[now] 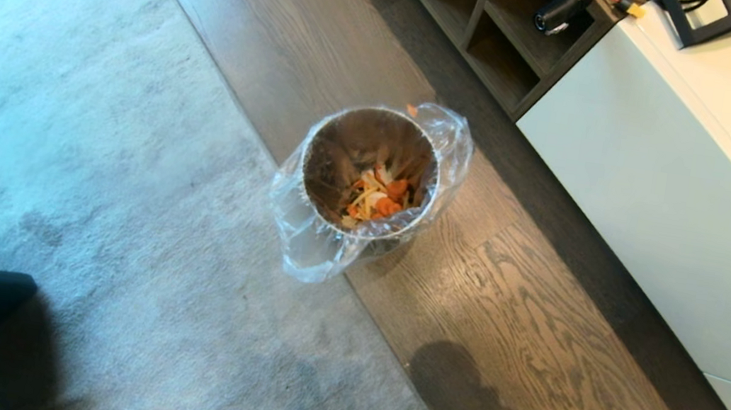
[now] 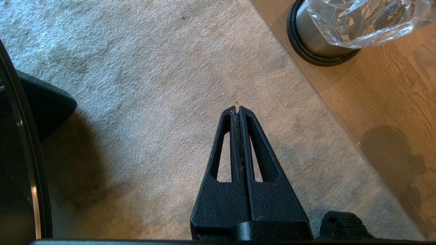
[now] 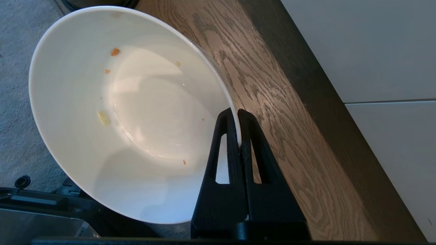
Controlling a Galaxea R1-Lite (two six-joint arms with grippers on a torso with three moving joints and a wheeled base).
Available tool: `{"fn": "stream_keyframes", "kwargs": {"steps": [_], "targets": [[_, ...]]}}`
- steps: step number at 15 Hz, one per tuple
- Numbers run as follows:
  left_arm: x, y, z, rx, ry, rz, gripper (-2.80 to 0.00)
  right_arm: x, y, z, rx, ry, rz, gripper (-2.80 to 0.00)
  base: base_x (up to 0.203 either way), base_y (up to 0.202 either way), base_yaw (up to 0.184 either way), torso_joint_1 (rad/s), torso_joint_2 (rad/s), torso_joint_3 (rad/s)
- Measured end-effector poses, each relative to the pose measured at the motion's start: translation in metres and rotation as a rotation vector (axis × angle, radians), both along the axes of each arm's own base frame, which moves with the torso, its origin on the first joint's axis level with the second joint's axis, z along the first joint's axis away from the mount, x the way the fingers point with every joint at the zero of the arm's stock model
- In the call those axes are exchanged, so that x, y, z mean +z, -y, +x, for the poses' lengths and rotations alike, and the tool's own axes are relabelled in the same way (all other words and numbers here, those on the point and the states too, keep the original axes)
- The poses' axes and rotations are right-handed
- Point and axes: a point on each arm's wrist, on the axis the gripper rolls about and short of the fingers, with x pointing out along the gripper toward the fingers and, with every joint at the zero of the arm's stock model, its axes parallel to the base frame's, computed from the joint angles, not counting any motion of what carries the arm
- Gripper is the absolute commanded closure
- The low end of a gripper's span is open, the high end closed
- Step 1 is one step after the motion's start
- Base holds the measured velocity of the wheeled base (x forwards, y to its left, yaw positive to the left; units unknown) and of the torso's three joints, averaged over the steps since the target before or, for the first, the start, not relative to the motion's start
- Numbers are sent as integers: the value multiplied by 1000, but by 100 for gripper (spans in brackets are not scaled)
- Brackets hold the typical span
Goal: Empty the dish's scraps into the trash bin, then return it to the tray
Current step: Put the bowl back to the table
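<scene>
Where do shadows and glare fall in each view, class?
Head view: a dark shadow on the wood floor below the trash bin. Left wrist view: glare on the crinkly plastic bag. Right wrist view: a soft shadow and small highlight inside the dish.

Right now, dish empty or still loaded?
Nearly empty: the dish, clamped at its rim by the right gripper, shows only a few tiny crumbs.

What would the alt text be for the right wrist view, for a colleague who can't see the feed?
The right gripper is shut on the rim of the white dish, held tilted above a wooden floor. Only a few tiny orange and pale crumbs cling to its glossy inside. Grey carpet lies on one side, a white cabinet front on the other.
</scene>
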Motion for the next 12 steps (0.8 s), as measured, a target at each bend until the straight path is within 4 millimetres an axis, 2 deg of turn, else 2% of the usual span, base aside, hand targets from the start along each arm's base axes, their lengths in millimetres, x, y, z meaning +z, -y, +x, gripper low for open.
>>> {"fn": "stream_keyframes", "kwargs": {"steps": [12], "targets": [[0, 0, 0, 0, 0, 0, 0, -1, 0, -3, -5, 33, 56, 0, 0, 0, 0, 0, 0, 0]]}}
